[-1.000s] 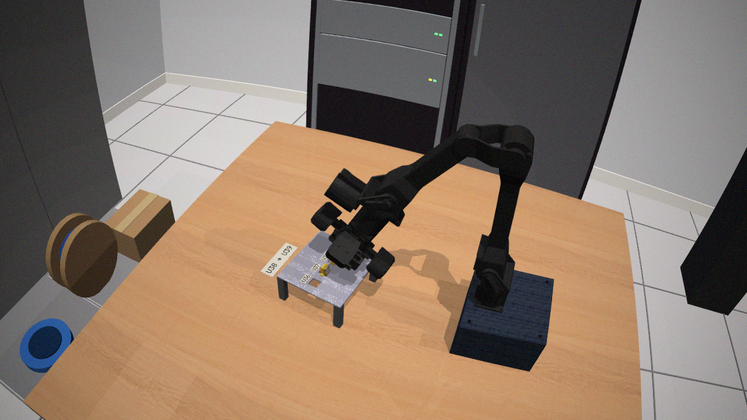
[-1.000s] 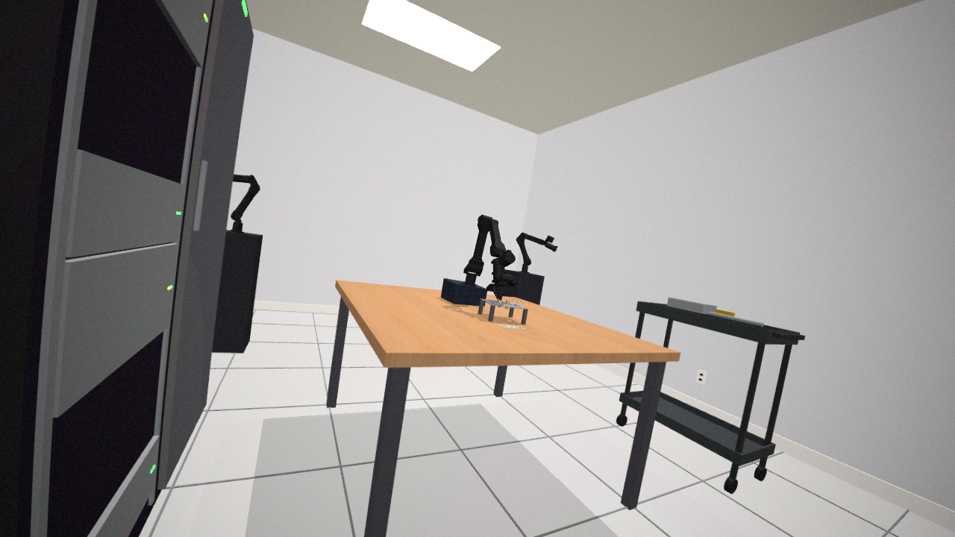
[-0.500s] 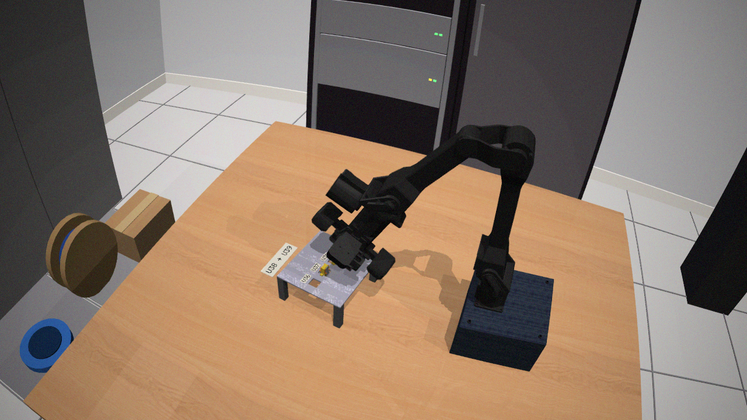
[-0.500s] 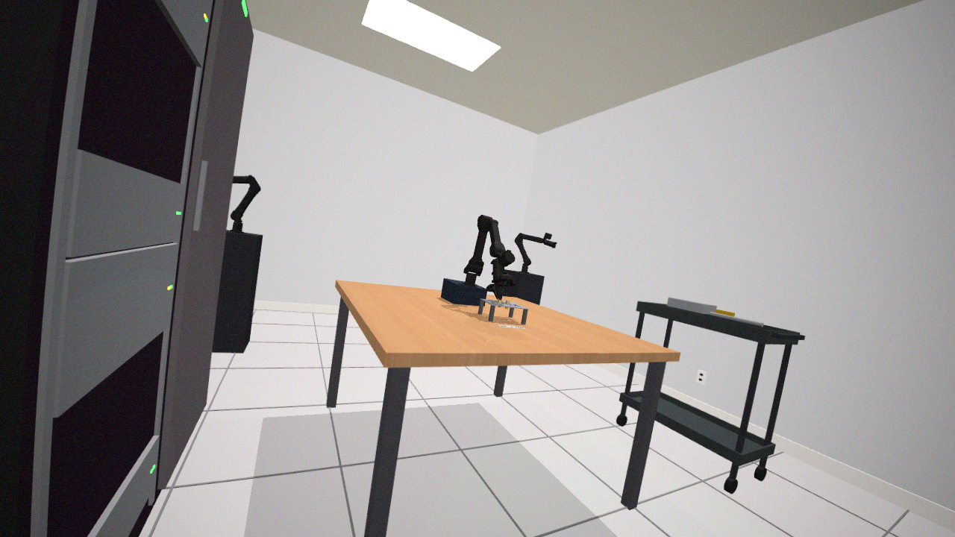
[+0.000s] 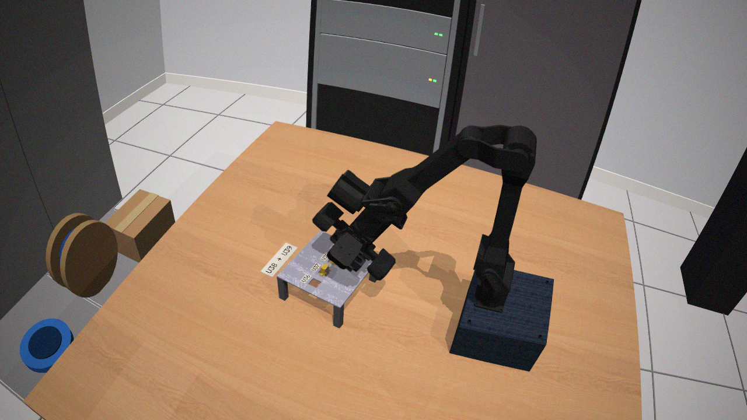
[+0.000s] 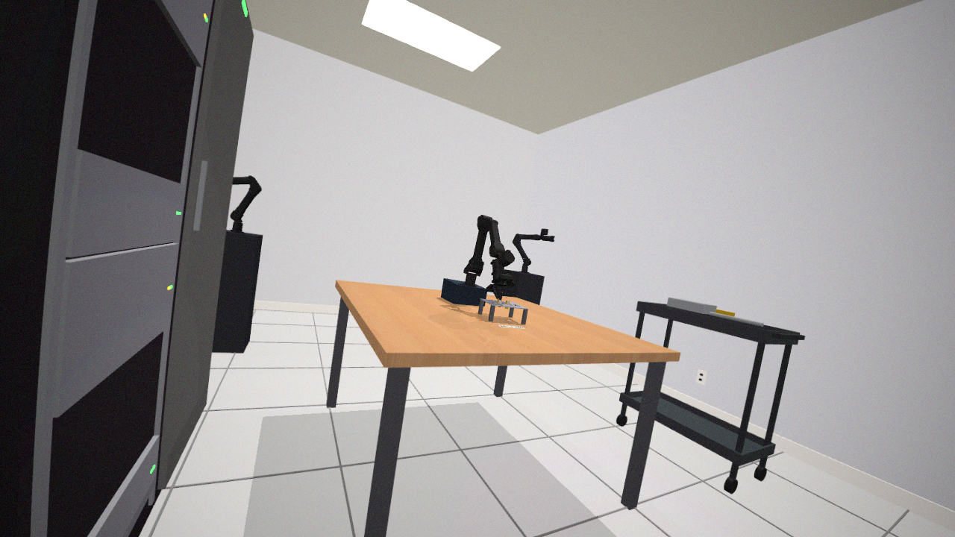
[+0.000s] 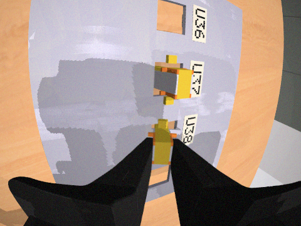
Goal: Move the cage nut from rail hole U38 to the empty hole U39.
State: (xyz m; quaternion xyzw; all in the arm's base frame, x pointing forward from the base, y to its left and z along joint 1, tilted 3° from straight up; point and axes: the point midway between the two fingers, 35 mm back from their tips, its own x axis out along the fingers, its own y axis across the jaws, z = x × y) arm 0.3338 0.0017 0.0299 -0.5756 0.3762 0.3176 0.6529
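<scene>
Two upright round brown discs (image 5: 88, 258), forming a reel, stand at the left, off the table, with a blue ring (image 5: 24, 349) nearer and a taped brown cardboard box (image 5: 149, 230) just beside them on the right. Next comes the wooden table (image 5: 209, 339) (image 6: 433, 320). A white paper strip (image 5: 279, 261) (image 6: 511, 326) marked U38, an arrow and U39 lies on it, near the left edge of a pale grey metal rail plate (image 5: 339, 292) (image 7: 94, 37) on short dark legs. The square hole labelled U36 (image 7: 170, 17) (image 5: 314, 283) is at the plate's near end. Farther along, a yellow and grey cage nut (image 5: 324, 269) (image 7: 184, 83) sits at U37. Beyond it, the black pincer (image 5: 337, 263) (image 6: 500, 300) (image 7: 162, 144) is pinching the task's yellow cage nut with orange edges (image 5: 331, 262) (image 7: 162, 152), its tips on both sides. That nut is beside the U38 label (image 7: 189, 129), between a partly covered hole and the last, unlabelled hole (image 7: 160, 176); I cannot tell whether it is clear of the plate. Far behind stands a grey-fronted rack (image 5: 447, 78) (image 6: 63, 200). At the right, the jointed black arm (image 5: 438, 167) (image 6: 479, 247) rises from a dark blue block (image 5: 496, 352) (image 6: 460, 291).
</scene>
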